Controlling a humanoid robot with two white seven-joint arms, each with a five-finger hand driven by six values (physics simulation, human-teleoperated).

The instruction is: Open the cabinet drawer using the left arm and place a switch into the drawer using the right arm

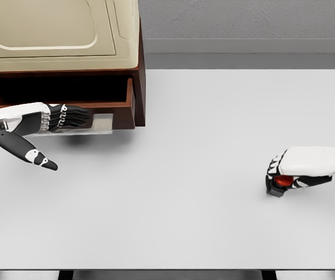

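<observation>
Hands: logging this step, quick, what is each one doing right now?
Left hand: fingers on the drawer front, thumb out, grip cannot be told.
Right hand: closed on the switch.

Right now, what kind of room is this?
Probably a pretend test room in a computer, not a real home: a bare white table, a plain grey wall, and a brown cabinet with its drawer open.

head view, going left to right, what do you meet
Left robot hand with black fingers at the drawer front → open dark wooden cabinet drawer → bare white table → small black switch with red button under the right robot hand.
</observation>
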